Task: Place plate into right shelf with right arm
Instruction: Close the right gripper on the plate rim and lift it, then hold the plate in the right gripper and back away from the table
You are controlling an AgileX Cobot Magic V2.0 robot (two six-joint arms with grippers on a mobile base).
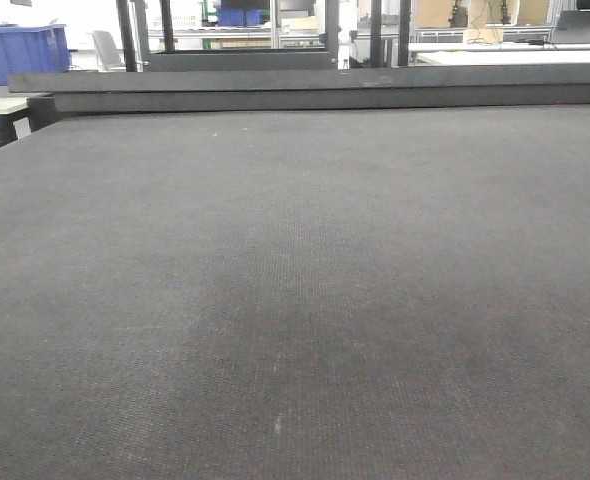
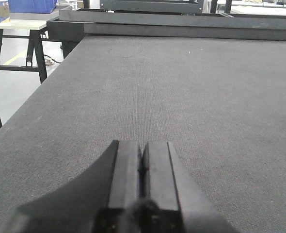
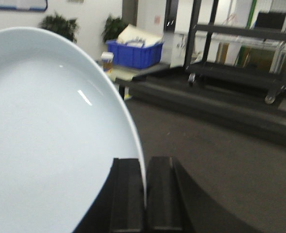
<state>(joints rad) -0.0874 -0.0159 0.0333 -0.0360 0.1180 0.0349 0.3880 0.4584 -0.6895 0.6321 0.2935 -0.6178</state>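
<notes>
Dark mat [image 1: 295, 300], plate [image 3: 46, 145] in right hand [image 3: 144, 167]

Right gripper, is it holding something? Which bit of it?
Yes, the right gripper pinches the white plate by its rim. The left gripper is shut, holding nothing.

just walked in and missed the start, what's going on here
The right tool is clamped on the rim of a plain round white plate, which fills the left of its wrist view. The left tool is shut on nothing and hangs over a dark grey textured tabletop. A dark metal shelf shows in the right wrist view, and the plate is not yet placed.
</notes>
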